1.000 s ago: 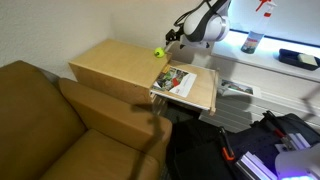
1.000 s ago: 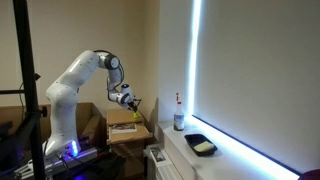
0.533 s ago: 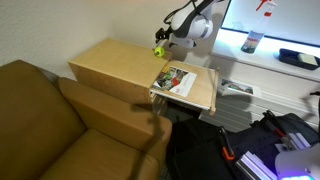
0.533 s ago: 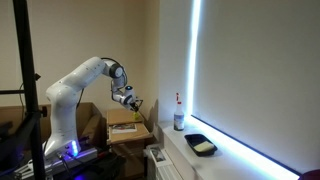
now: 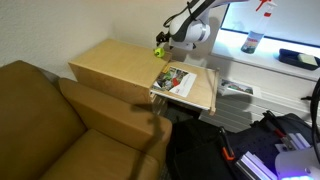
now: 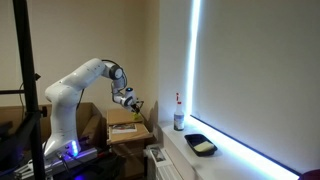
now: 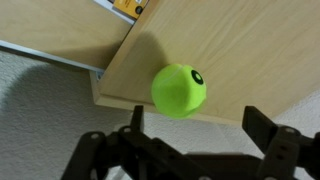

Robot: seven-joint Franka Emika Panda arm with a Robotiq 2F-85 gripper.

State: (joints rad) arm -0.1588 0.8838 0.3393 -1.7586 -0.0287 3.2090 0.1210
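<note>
Tool (image 7: 193, 120) jaws wide open, nothing held. In the wrist view both fingers (image 7: 133, 118) show at the bottom edge, with the green ball (image 7: 178, 90) just past the tips. The ball is free and I can't tell if a pad touches it. In an exterior view the tool (image 5: 163, 41) hangs right over the ball (image 5: 157, 47).

The ball sits on the wooden tabletop (image 5: 105, 65) at its back corner. It is close to the edge along the wall and to the edge next to the open drawer (image 5: 203, 88). It throws a shadow on the wood, so it looks to be resting there.

A magazine (image 5: 175, 80) lies flat in the open drawer, well apart from the ball. A brown sofa (image 5: 45, 115) stands against the tabletop's front side.

Containers: a black tray (image 6: 201, 146) on the window ledge (image 6: 235, 158) has something pale yellow in it, too small to name. A bottle (image 6: 179, 121) with a red top stands upright on the same ledge, near the tray and not touching it. Both are far from the tool.
</note>
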